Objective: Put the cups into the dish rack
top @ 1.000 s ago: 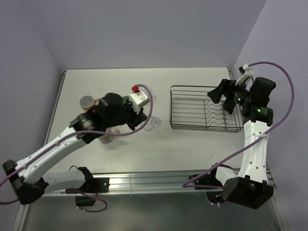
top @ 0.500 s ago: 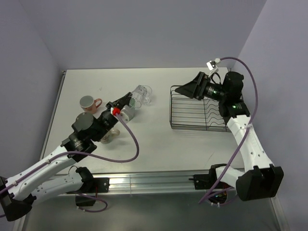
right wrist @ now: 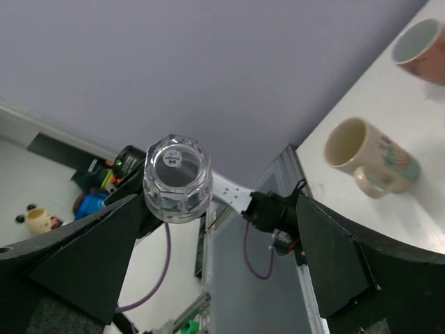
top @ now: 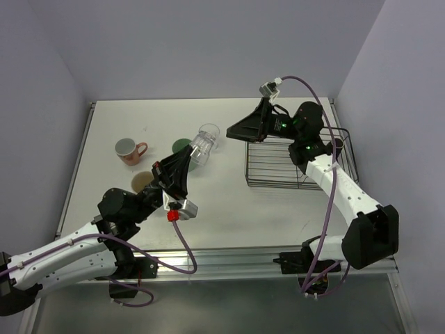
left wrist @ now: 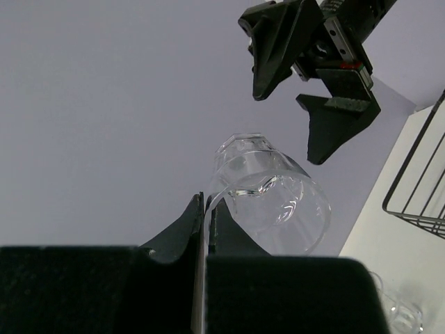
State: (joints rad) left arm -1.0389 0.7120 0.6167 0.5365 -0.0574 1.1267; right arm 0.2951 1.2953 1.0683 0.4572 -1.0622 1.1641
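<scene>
My left gripper is raised over the table's middle, shut on the rim of a clear glass. In the left wrist view its fingers pinch the glass wall, the glass tilted with its base up and away. My right gripper is open and points left at the glass from a short way off, just left of the black dish rack. In the right wrist view the glass's base faces me near the left fingertip, with nothing between the fingers. Two mugs show at the right.
On the table stand a pinkish mug, a green tumbler behind the left gripper and a cream mug partly under the left arm. Another clear glass lies on the table below the held one.
The left arm has drawn back and tipped upward, carrying the glass aloft. The right gripper has swung left from the rack's right end to beyond its left edge, facing the glass.
</scene>
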